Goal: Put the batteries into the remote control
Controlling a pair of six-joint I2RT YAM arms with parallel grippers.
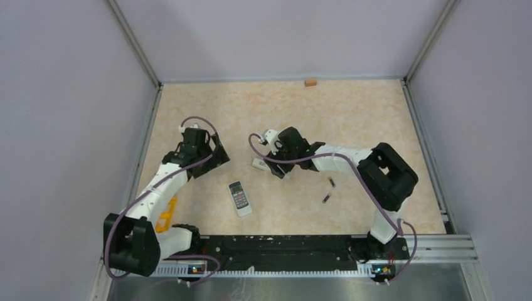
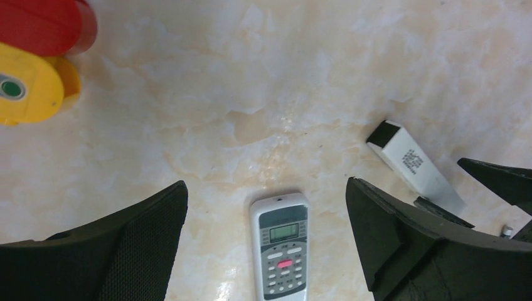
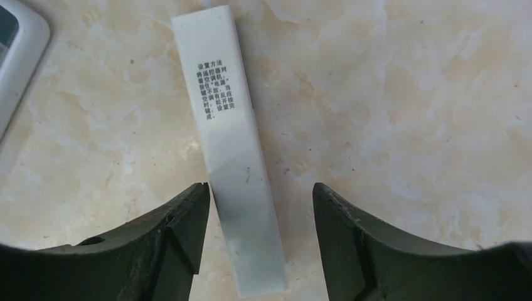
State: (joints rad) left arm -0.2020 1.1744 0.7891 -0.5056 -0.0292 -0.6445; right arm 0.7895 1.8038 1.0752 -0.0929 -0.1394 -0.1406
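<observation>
1. The left gripper [image 2: 266,185] is released, its jaws spread wide and grasping nothing; the grey-faced remote [image 2: 281,251] lies buttons up on the table [image 2: 263,75] under the gap, clear of both fingers.
2. The right gripper [image 3: 260,186] is also unclenched, its jaws standing astride the second remote [image 3: 233,157], a white bar lying with its printed back up; the finger at the picture's left [image 3: 182,219] is just beside the bar's edge, and it cannot be told whether it touches; the other finger [image 3: 357,232] stands apart, with bare table between it and the bar.
3. In the top view the two remotes lie near each other at mid-table, between the two claws.
4. The upper battery [image 1: 331,182] and the lower battery [image 1: 325,198] lie loose on the table to the right of the right claw, well apart from both remotes; neither claw touches them.
5. A yellow and red object [image 2: 31,81] sits at the table's left side; a small wooden block [image 1: 310,81] rests at the far edge.
</observation>
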